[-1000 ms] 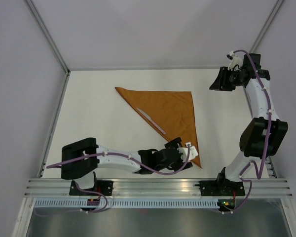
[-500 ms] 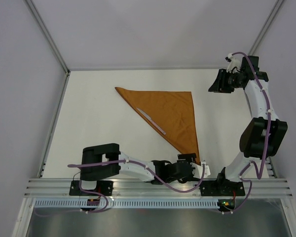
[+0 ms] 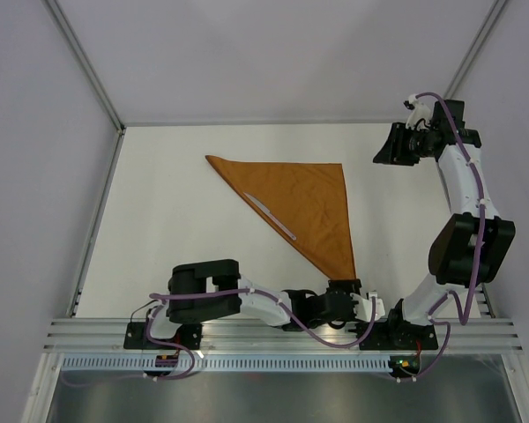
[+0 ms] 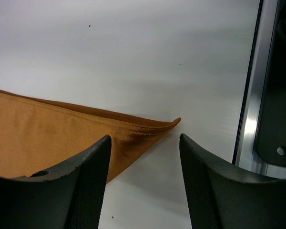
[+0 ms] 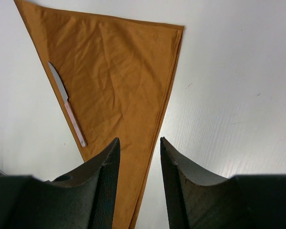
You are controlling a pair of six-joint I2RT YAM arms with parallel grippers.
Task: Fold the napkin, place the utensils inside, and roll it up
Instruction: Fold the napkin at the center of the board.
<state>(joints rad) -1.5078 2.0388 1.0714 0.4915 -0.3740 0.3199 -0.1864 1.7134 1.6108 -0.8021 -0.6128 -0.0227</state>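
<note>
The rust-brown napkin (image 3: 304, 207) lies flat on the white table, folded into a triangle. The knife (image 3: 273, 218), silver blade and pale pink handle, lies on the cloth along its left slanted edge. My left gripper (image 3: 360, 289) is open and empty, low at the napkin's near tip (image 4: 174, 122), which lies just ahead of the jaws. My right gripper (image 3: 381, 150) is open and empty, raised to the right of the napkin's far right corner (image 5: 180, 28). The right wrist view shows the napkin (image 5: 119, 86) and knife (image 5: 66, 102) below.
The table's near metal rail (image 3: 282, 330) runs just behind the left gripper and shows as a silver strip (image 4: 250, 95) in the left wrist view. White walls and a frame edge (image 3: 101, 203) bound the table.
My left arm has swung right along the near edge, and its gripper has moved down toward the napkin's near tip, which still lies just ahead of the jaws. The right arm has barely moved.
</note>
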